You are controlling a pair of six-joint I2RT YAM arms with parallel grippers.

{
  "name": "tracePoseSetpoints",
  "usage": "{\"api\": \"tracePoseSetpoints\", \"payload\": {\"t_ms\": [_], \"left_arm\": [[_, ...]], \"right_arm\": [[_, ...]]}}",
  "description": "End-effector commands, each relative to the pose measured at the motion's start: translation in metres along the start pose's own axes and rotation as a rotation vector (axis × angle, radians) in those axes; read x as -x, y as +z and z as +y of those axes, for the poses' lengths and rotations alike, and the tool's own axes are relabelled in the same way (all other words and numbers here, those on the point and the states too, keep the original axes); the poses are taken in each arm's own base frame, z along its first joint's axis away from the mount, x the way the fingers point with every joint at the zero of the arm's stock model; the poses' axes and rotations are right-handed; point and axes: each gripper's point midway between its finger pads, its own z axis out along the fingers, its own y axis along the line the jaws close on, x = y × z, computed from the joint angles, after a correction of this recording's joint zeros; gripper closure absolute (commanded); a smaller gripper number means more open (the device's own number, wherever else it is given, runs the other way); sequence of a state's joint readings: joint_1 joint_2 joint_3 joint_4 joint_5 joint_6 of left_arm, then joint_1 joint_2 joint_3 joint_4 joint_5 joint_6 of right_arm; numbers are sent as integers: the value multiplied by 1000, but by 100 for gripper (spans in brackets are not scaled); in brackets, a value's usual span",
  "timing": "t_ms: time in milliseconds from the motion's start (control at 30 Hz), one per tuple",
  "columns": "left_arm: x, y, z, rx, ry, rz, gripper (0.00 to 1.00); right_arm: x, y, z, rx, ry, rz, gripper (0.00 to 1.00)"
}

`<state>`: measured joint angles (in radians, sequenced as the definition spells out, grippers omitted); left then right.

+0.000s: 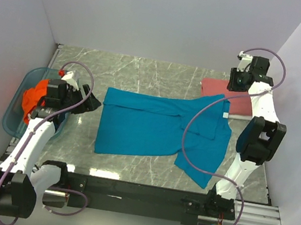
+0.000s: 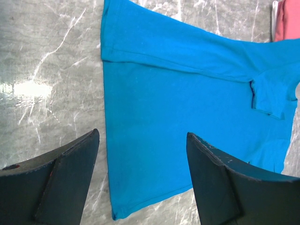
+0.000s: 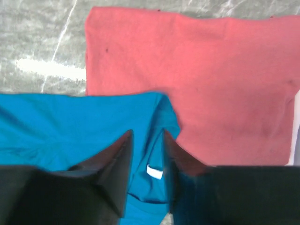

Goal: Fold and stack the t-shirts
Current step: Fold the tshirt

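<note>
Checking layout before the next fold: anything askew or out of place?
The teal t-shirt lies askew: its collar end overlaps an edge of the folded red t-shirt, and its near right part trails off diagonally. The orange t-shirt is bunched in the blue tub. Nothing looks spilled or damaged.

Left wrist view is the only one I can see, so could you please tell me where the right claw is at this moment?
Observer: The right claw hangs over the collar end of the teal shirt, its jaws slightly parted.
Operator: Thank you. What does that collar lie against?
Observer: It overlaps one edge of the red shirt, a flat folded rectangle at the far right of the table.
Operator: Is there a third shirt anywhere?
Observer: Yes, an orange shirt sits bunched in the blue tub at the left edge.
</note>
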<state>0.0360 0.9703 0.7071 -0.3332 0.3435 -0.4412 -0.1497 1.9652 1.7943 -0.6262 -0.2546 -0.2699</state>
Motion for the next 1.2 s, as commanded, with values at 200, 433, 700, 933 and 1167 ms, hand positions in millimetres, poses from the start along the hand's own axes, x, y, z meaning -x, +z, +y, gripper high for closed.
{"api": "tracePoseSetpoints", "payload": {"t_ms": [200,433,700,933,1167], "left_arm": [[7,-4,-14,-64,-57,-50,21],[-9,5,-13,-70,-139,6,30],[-59,2,-36,-35,-251,66,30],[-130,-18,-25,208,-496,165,25],[-180,-28,-3,335,-698,237,30]], "right_arm": [[32,-73,39,107,-198,-177,43],[-42,-101,130,547,-367,-117,44],[-159,-139,195,887,-748,-79,43],[-208,-151,215,891,-931,-95,42],[-256,-149,205,866,-1045,-18,42]]}}
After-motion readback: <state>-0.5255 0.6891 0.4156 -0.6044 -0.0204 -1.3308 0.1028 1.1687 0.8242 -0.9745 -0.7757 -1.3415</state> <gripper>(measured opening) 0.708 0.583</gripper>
